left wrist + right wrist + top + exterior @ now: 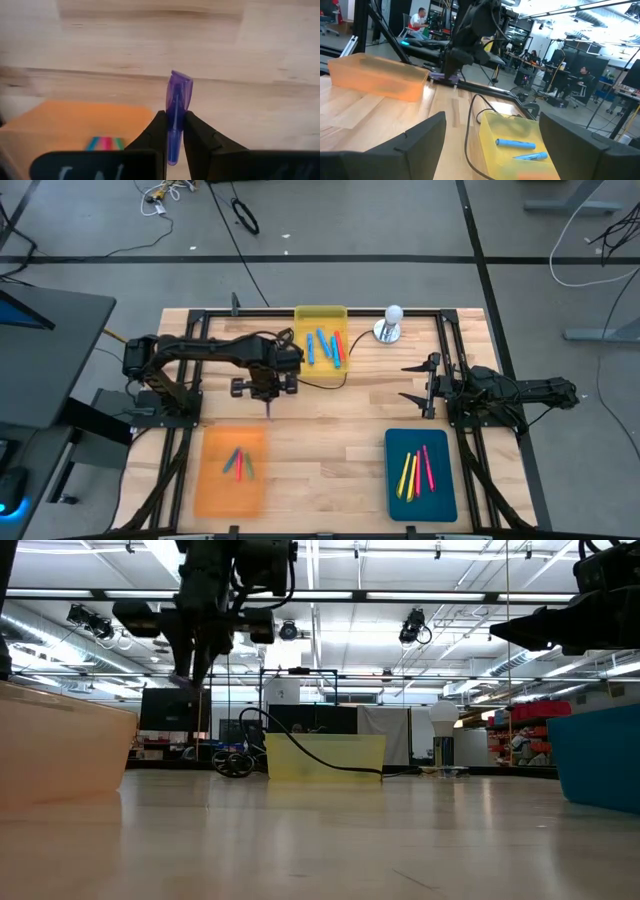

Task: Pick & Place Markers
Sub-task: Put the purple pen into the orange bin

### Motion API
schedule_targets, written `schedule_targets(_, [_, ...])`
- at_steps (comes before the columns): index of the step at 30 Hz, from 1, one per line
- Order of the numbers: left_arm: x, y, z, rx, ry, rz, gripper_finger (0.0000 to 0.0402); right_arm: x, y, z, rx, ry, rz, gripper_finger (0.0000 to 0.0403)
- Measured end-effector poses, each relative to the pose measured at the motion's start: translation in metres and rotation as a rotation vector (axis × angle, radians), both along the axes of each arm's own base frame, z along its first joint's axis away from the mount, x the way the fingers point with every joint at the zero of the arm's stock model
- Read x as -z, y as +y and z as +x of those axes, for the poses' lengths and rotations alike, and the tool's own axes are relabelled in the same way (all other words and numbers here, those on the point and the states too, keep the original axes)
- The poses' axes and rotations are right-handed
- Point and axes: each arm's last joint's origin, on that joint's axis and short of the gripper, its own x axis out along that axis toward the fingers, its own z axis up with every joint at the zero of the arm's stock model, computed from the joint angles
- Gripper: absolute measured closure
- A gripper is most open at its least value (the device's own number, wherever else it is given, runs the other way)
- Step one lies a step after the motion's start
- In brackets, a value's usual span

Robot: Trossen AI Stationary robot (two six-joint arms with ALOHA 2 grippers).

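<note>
My left gripper (268,393) hangs above the table's middle left, just beyond the far edge of the orange tray (230,470), shut on a purple marker (177,100). The orange tray holds pink and green markers (239,463). Blue markers and a red one (325,346) lie in the yellow tray (320,313) at the far edge. Yellow and pink markers (416,470) lie in the teal tray (420,492). My right gripper (413,384) waits open at the right, touching nothing; its own wrist view shows the fingers spread wide (490,135). My left gripper pinches the purple marker between its two fingers (156,131), on the barrel's lower part (173,131). The marker lies across the fingers, roughly level, and its ends stick out to the front and back of them. The fingers point down from above and the marker is lifted clear of the table.
A white bulb-shaped object on a metal base (391,323) stands near the far edge beside the yellow tray. A thin black cable (325,383) loops across the wood by the yellow tray. Bare wood (330,450) lies between the orange and teal trays.
</note>
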Motion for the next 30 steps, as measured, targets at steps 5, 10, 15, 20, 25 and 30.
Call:
schedule_targets(5, [-0.012,0.0,-0.001,0.016,0.022,0.012,0.0361,0.0,0.0,0.0,0.0,0.0,0.0,0.008])
schedule_targets(10, [-0.012,0.0,-0.001,0.019,0.018,0.013,0.0361,0.0,0.0,0.0,0.0,0.0,0.0,0.008])
schedule_targets(15, [-0.016,-0.01,-0.002,0.034,0.007,0.02,0.0361,0.0,0.0,0.0,0.0,0.001,0.0,0.008])
schedule_targets(20, [-0.017,-0.027,-0.003,0.072,0.011,0.02,0.0361,0.0,0.0,0.0,0.0,0.0,0.0,0.008])
schedule_targets(25, [-0.022,-0.045,-0.006,0.102,0.006,0.027,0.0361,0.0,0.0,0.0,0.0,0.001,0.0,0.008])
schedule_targets(30, [-0.021,-0.066,-0.018,0.137,0.001,0.031,0.0361,0.0,0.0,0.0,0.0,0.0,0.0,0.008])
